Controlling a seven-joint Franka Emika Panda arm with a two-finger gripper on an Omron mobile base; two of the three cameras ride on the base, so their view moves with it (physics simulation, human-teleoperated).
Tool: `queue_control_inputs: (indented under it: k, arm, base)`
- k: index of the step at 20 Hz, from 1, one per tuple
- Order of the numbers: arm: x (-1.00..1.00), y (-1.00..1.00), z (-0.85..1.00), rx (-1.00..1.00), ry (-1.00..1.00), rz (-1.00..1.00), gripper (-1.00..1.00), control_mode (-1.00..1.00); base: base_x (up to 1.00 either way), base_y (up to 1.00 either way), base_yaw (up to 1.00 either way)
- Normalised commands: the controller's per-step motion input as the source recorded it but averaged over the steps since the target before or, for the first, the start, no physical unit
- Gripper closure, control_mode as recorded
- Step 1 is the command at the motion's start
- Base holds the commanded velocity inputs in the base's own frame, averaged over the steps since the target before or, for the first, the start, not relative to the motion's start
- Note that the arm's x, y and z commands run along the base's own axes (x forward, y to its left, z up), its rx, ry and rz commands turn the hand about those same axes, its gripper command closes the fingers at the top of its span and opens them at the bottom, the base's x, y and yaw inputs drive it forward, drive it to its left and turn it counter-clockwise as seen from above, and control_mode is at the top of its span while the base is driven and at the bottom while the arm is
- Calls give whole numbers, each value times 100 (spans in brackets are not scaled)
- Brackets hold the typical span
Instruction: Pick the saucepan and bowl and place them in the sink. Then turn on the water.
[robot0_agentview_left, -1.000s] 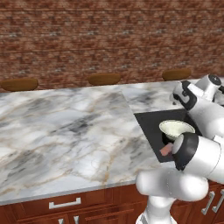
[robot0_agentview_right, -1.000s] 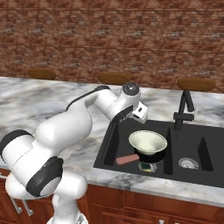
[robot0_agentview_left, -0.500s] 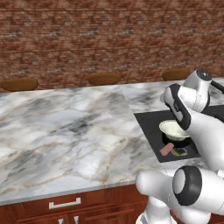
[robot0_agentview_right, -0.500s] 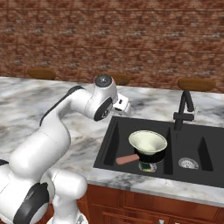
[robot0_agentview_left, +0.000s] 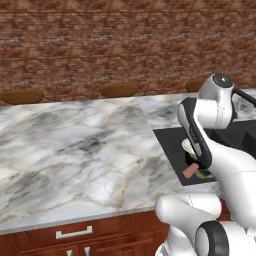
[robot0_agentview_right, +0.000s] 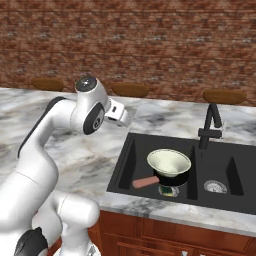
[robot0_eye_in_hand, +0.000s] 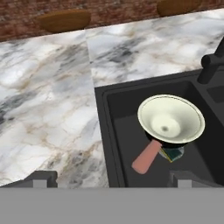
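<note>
The black saucepan (robot0_agentview_right: 175, 178) rests in the left basin of the black sink (robot0_agentview_right: 125, 165), its pink handle (robot0_eye_in_hand: 146, 157) pointing toward the counter. The cream bowl (robot0_eye_in_hand: 171, 119) sits upright inside the pan; it also shows as bowl (robot0_agentview_right: 169, 162), while in the left base view the arm half hides the bowl (robot0_agentview_left: 188, 146). My gripper (robot0_eye_in_hand: 113, 179) is open and holds nothing. It hovers above the counter edge left of the sink, seen as the gripper (robot0_agentview_right: 125, 115) in the right base view. No water runs from the faucet (robot0_agentview_right: 210, 127).
A steel drain (robot0_agentview_right: 215, 186) lies in the right basin. A small green-yellow item (robot0_eye_in_hand: 173, 153) peeks from under the pan. Marble counter (robot0_agentview_left: 75, 150) stretches left of the sink. Brown round stool seats (robot0_agentview_right: 130, 90) line the far side below a brick wall.
The arm has swung up and left, carrying the open hand away from over the basin to above the counter. Saucepan and bowl have stayed put.
</note>
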Motion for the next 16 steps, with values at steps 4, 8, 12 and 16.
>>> queue_control_inputs:
  k: [4,8,12,16]
  arm:
    - [-34,44,16,-4,0,0,-100,-100]
    - [-46,29,14,-4,0,6,-100,-100]
    - [-50,17,1,-3,0,10,-100,-100]
    - [-49,0,0,0,0,15,-100,-100]
  base:
    - [0,0,0]
    - [0,0,0]
    - [0,0,0]
    - [0,0,0]
